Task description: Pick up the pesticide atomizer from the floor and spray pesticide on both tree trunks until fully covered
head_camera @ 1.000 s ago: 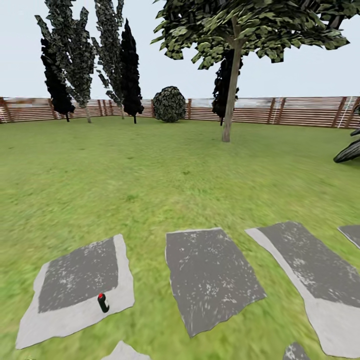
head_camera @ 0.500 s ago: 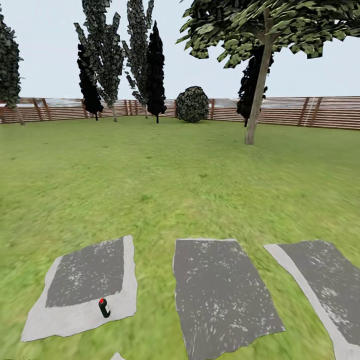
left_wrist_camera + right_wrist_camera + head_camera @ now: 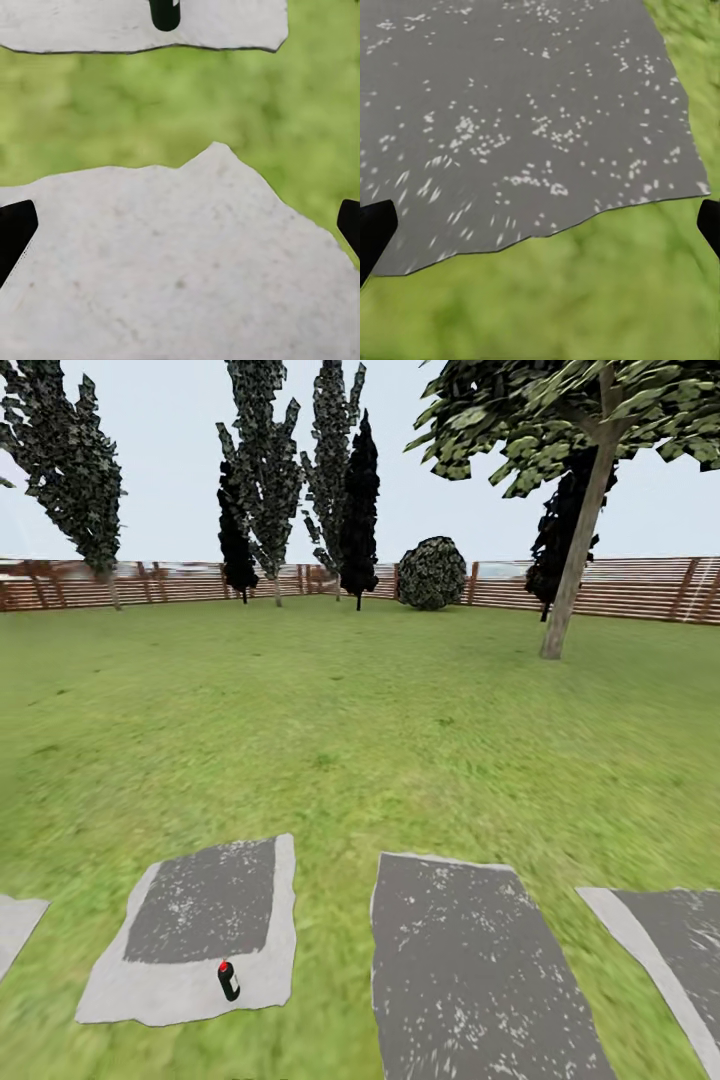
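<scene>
Left gripper (image 3: 180, 225) jaws stand wide and empty over a pale stone slab (image 3: 172, 277); the small dark bottle with a red-topped spray head (the atomizer) (image 3: 164, 13) stands beyond, across a grass strip. Advance and centre it before closing. Right gripper (image 3: 540, 225), equally wide, faces dark speckled paving (image 3: 510, 112). Head view alone shows the whole bottle (image 3: 228, 980) upright on its slab's near edge, plus a distant grey-beige tree trunk (image 3: 572, 560) well apart.

Left wrist view: the picture's edge is cutting off the pesticide atomizer (image 3: 164, 13); both pincers' fingertips (image 3: 15, 234) are showing only partly at the borders.
</scene>
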Robot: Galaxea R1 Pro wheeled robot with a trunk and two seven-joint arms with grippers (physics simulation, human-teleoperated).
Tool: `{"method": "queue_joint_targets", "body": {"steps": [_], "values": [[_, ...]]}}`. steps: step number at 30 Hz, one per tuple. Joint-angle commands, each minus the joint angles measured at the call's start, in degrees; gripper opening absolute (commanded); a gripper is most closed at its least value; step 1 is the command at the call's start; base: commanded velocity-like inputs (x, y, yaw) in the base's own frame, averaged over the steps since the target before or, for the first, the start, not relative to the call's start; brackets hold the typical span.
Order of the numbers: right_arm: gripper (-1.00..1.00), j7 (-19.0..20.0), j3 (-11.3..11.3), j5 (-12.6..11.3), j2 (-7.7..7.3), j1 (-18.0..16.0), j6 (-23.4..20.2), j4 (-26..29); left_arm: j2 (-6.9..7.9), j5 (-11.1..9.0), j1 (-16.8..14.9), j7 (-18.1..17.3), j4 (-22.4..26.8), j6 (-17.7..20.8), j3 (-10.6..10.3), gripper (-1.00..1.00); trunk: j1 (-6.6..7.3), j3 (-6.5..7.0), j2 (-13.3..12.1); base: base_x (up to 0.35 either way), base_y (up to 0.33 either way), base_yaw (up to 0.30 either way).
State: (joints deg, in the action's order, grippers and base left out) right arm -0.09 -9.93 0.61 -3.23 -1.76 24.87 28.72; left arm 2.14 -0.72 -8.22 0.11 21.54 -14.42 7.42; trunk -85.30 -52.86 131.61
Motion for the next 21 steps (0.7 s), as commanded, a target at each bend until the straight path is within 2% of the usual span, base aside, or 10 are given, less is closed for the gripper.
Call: {"method": "queue_joint_targets", "body": {"steps": [1,4,6,7,8,11,13,15,16,21], "values": [[1.0,0.0,-0.1,0.0,-0.01,0.0,0.0,0.0,-0.02,-0.1,-0.3,-0.2,0.0,0.0,0.0,1.0,0.0,0.0,0.0,0.009,-0.003,0.226],[1.0,-0.1,-0.2,0.0,-0.02,0.0,0.0,0.1,-0.27,0.1,-1.6,-0.7,1.0,0.5,-0.2,1.0,0.0,0.0,0.0,0.004,-0.002,0.099],[1.0,0.1,-0.1,0.0,-0.03,0.0,0.0,0.5,-0.43,0.5,-4.7,-0.7,1.3,0.8,-0.5,1.0,0.0,0.0,0.0,0.001,0.0,0.031],[1.0,0.1,-0.1,0.0,-0.03,-0.1,-0.1,2.4,-0.15,0.6,-8.2,-0.7,1.0,1.1,-0.5,1.0,0.0,0.0,0.0,0.001,0.0,0.012],[1.0,0.1,0.0,0.0,-0.03,-0.2,-0.1,3.4,-0.05,0.6,-9.4,-0.7,0.9,1.3,-0.5,1.0,0.0,0.0,0.0,0.0,0.0,0.008],[1.0,0.1,0.0,0.3,-0.03,-2.7,-1.2,13.8,0.96,0.7,-16.2,-0.7,0.7,3.9,-0.4,1.0,0.0,0.0,0.0,0.0,0.0,0.004],[1.0,0.0,0.0,0.5,-0.03,-4.8,-3.5,17.4,1.2,0.8,-18.6,-0.7,0.8,5.7,-0.4,1.0,0.0,0.0,0.0,0.0,0.0,0.001],[1.0,0.1,-0.1,0.6,-0.1,-8.3,-8.8,19.1,1.28,0.9,-19.8,-0.6,0.8,6.2,-0.7,1.0,0.0,0.0,0.0,0.0,0.0,0.0],[1.0,0.2,-0.1,0.6,-0.13,-9.0,-10.0,19.3,1.28,1.0,-19.9,-0.6,0.8,5.8,-0.7,1.0,0.0,0.0,0.0,0.0,0.0,0.0],[1.0,0.4,0.1,1.1,-0.14,-10.3,-11.9,19.6,1.33,1.0,-19.9,-0.6,0.7,1.7,-0.8,1.0,0.0,0.0,0.0,0.075,-0.017,0.0]]}}
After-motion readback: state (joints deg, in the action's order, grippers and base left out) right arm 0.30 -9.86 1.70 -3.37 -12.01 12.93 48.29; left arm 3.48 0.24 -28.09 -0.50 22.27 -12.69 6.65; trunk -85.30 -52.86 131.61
